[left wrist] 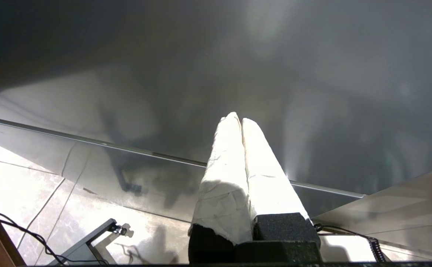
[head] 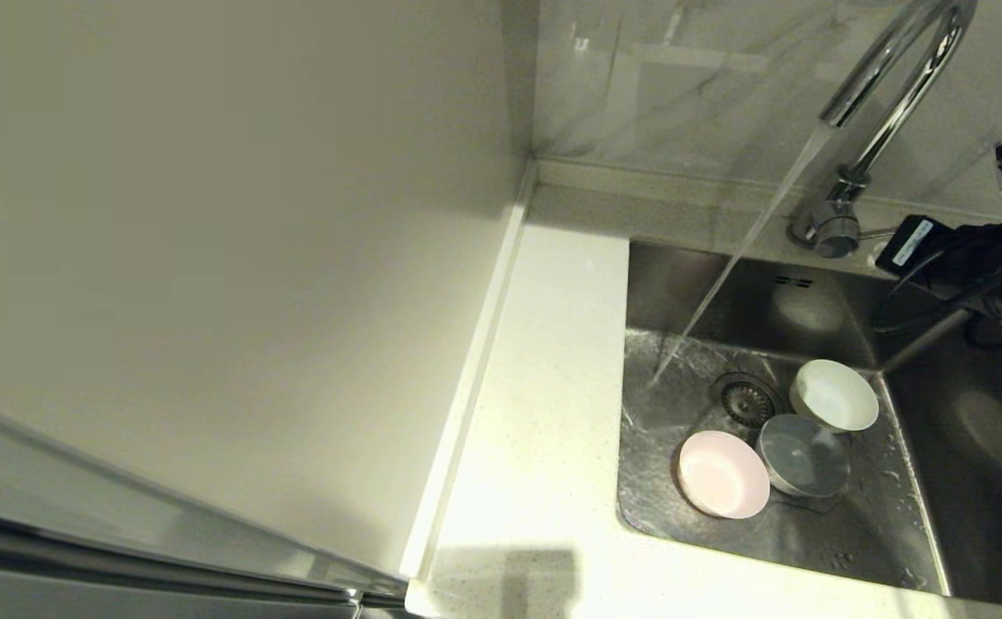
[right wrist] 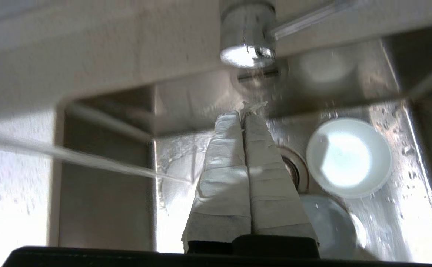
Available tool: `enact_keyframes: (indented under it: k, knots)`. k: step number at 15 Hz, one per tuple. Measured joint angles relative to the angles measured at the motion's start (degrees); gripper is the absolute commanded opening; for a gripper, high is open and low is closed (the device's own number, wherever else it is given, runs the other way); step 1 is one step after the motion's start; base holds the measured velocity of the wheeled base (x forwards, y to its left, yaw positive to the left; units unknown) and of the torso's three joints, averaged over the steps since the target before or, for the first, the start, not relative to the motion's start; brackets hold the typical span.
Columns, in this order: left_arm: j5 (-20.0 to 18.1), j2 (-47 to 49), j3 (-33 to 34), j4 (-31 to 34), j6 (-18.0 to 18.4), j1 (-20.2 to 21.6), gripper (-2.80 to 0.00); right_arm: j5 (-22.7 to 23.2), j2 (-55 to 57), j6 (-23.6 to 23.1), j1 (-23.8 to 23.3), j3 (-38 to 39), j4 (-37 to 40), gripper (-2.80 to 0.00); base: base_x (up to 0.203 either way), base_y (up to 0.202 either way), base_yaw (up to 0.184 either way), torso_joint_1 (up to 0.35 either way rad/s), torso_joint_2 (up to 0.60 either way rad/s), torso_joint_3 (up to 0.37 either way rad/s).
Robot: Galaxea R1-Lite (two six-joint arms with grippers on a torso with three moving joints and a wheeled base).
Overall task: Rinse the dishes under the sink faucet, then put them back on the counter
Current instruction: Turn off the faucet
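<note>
Water runs from the chrome sink faucet and lands on the floor of the steel sink, left of the drain. Three dishes sit in the sink around the drain. They are a pink one, a blue-grey one and a white one. None of them is under the stream. My right arm reaches in from the right by the faucet's base. My right gripper is shut and empty, above the sink near the white dish. My left gripper is shut and empty, parked away from the sink.
The off-white counter runs along the sink's left side, against a cream wall panel. The faucet's thin lever sticks out at its base, close to my right arm. A marbled backsplash stands behind.
</note>
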Motion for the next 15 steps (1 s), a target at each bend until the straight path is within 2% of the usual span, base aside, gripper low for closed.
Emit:
enact_keyframes:
  k: [6, 12, 15]
  knots:
    - [0.0, 0.0, 0.0, 0.0, 0.0, 0.0, -2.80, -2.5, 4.7, -0.4, -0.1, -6.1, -2.5, -2.80, 0.000, 0.000, 0.000, 0.000, 0.00, 0.000]
    - [0.0, 0.0, 0.0, 0.0, 0.0, 0.0, -2.80, -3.4, 5.7, -1.1, -0.5, -4.6, -3.3, -2.80, 0.000, 0.000, 0.000, 0.000, 0.00, 0.000]
    - [0.0, 0.0, 0.0, 0.0, 0.0, 0.0, -2.80, -3.4, 6.0, -3.6, -1.8, -3.7, -3.1, -2.80, 0.000, 0.000, 0.000, 0.000, 0.00, 0.000]
